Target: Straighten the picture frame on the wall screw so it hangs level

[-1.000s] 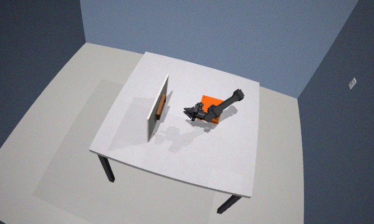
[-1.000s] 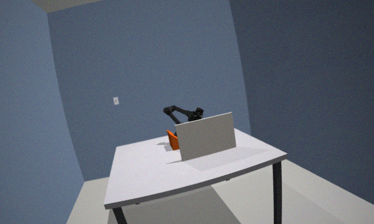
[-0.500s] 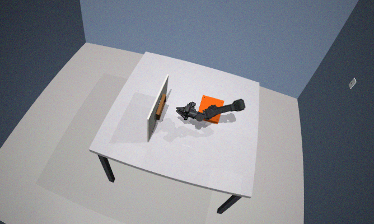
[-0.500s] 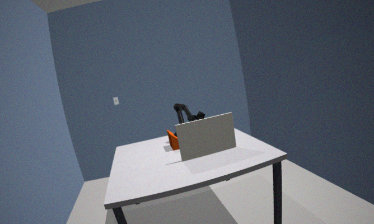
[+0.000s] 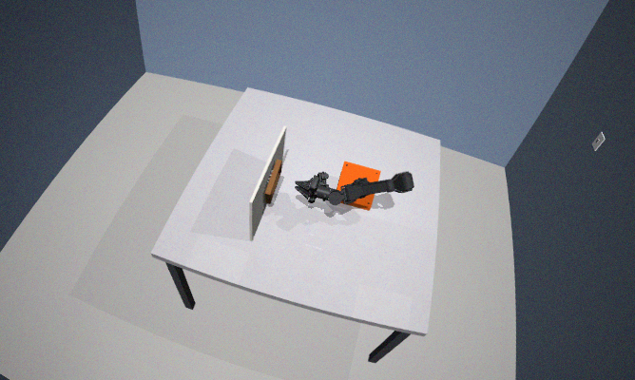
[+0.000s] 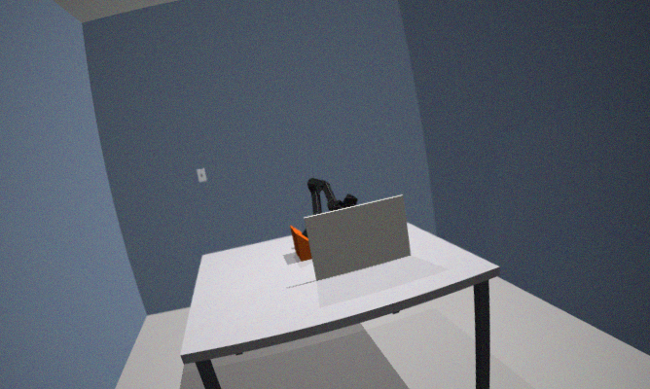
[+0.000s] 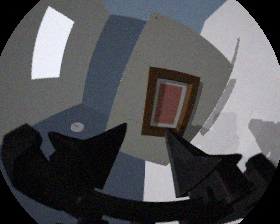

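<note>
Facing the brown picture frame [image 5: 273, 181] [image 7: 146, 102], the gripper [image 5: 298, 186] [image 7: 145, 128] holds its fingertips apart, short of it.

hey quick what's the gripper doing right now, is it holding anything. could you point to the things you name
Gripper [image 5: 296, 186] [image 7: 145, 128]: open, holding nothing, its fingertips short of the picture frame [image 5: 273, 182] [image 7: 146, 102].

So there's this pale bench [image 5: 313, 285] [image 6: 252, 301] standing on dark legs, with a light grey floor [image 5: 474, 285] [image 6: 554, 331] spreading out underneath and shadows falling across it. Blue walls [image 5: 313, 57] [image 6: 252, 107] are rising around the whole setup, some looking way darker than others. A small whitish wall plate [image 5: 598, 141] [image 6: 201, 175] is sitting on one of them, well apart from the bench. Oh, and the wrist view's catching a bright white four-sided patch [image 7: 52, 44] over on the left, plus a little pale disc [image 7: 77, 127] showing lower down.
</note>
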`<state>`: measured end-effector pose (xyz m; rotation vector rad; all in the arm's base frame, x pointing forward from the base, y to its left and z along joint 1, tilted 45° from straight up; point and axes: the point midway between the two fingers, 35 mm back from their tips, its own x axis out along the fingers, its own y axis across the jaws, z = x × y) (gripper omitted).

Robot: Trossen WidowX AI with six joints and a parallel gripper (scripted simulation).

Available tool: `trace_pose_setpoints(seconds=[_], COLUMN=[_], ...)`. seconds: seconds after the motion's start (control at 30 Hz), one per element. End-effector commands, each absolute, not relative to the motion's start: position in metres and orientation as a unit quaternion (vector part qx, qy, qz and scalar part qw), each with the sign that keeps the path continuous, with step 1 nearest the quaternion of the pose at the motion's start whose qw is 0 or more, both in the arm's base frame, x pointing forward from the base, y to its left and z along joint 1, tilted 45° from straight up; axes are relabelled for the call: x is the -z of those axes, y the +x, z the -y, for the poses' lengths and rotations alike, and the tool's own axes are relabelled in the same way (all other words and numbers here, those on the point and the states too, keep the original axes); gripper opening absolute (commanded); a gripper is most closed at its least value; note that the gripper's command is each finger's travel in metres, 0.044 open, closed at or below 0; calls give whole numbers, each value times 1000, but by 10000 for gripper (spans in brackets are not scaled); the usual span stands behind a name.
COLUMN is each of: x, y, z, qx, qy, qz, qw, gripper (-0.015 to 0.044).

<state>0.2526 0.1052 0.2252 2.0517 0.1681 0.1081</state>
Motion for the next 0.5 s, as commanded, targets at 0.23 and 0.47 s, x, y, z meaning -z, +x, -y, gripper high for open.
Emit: trace_pose_setpoints(seconds=[0.23,0.47], x=[-221,-221], y=[317,317], z=[-114,-114], qx=[-45,-45], qy=[851,851], qz=[-71,-71], qw=[518,518], gripper=[260,260])
